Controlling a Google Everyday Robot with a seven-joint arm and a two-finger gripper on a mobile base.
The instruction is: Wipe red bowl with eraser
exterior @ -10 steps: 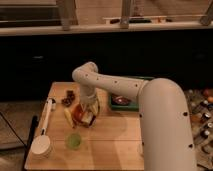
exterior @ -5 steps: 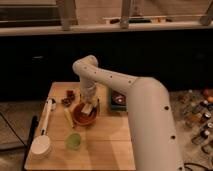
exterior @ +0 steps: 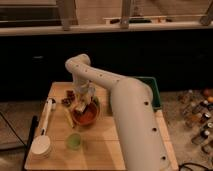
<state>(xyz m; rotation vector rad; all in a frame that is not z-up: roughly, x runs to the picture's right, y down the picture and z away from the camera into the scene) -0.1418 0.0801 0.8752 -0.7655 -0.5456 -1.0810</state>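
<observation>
Your gripper (exterior: 82, 103) hangs low over the left part of the red bowl (exterior: 89, 116), with the arm (exterior: 131, 112) reaching in from the right and bending down at the elbow. A pale block, the eraser (exterior: 78, 107), shows right at the gripper's tip, at the bowl's left rim. The gripper is closed, but whether the eraser touches the bowl is unclear.

The red bowl sits near the middle of the wooden table (exterior: 102, 150).

By count you have:
- one red bowl
- one eraser
- one small green cup (exterior: 74, 141), in front of the bowl and apart from it
- one white round cup (exterior: 41, 146), at the table's front left corner
- one long white-handled utensil (exterior: 46, 114), lying along the left edge
- one cluster of small dark red-brown clumps (exterior: 67, 100), just behind and left of the bowl
- one green bin (exterior: 154, 92), at the far right, partly hidden by the arm

Compared with half a second ago, the elbow and gripper sit slightly further left, nearer the bowl's left side. The bowl, both cups and the utensil lie where they did.
</observation>
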